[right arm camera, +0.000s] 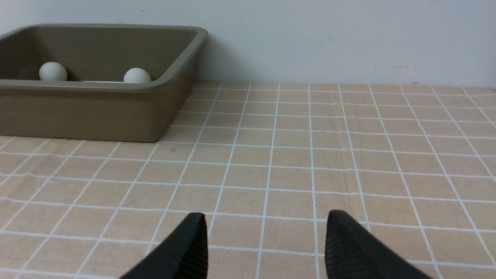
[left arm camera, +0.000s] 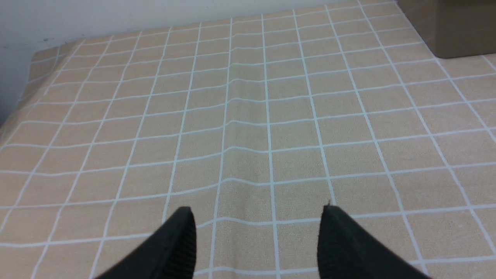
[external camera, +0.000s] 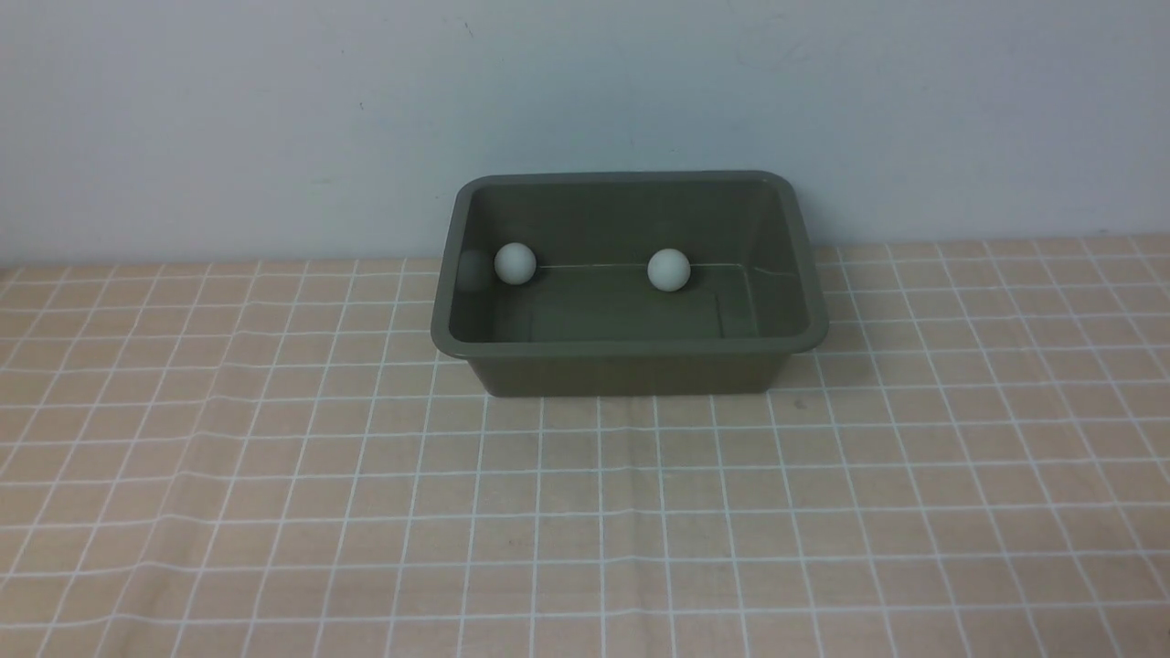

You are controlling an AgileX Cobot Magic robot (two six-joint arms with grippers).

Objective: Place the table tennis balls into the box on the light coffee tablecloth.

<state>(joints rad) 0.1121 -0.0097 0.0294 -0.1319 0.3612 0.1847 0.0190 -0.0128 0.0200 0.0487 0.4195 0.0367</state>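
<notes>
Two balls (external camera: 515,263) at box (external camera: 631,366) far wall.

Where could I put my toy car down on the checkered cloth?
Bare tablecloth lies in front of the box and on both sides of it. Behind the box is the wall. Inside, two balls sit by the far wall.

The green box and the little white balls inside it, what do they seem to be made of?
The box looks like moulded plastic with a slight sheen: rounded corners, a flared rim, and a faint reflection of a ball on its inner wall. The two balls look like matte white plastic, smooth and without glare, probably light and hollow, though that cannot be seen.
</notes>
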